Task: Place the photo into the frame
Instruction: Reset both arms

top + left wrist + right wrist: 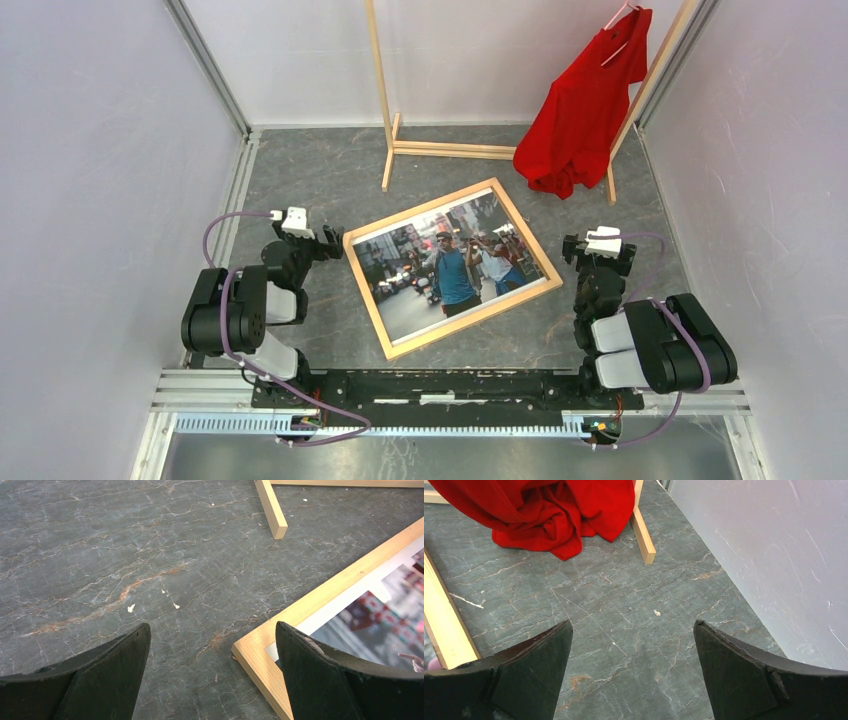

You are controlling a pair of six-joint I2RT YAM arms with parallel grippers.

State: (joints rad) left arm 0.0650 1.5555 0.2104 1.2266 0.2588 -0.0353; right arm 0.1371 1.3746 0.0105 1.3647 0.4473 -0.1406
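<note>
Both arms sat low at the table (330,180), one on each side of the frame (420,210). I saw the left gripper (212,626) with its jaws spread wide and nothing between them but the frame's corner and bare slate-patterned surface. Its right finger (320,680) hung over the frame's left corner, though from the wrist view I couldn't tell whether it touched the wood. The right gripper (632,622) was spread wide too, holding nothing, over bare table just off the frame's right side, with a strip of light wood showing at the left edge of its view.

The frame lay flat mid-table, turned at an angle to the arms. The photo (450,262) lay face up inside the wooden border, street scene and the man in blue showing. A white margin ran between the print and the wood on the left side. Whether the print was seated flush or only resting in the opening, I couldn't make out.

Behind the frame stood a wooden clothes rack (380,80), with a red shirt (585,110) hanging at its right end, hem bunched on the table.
</note>
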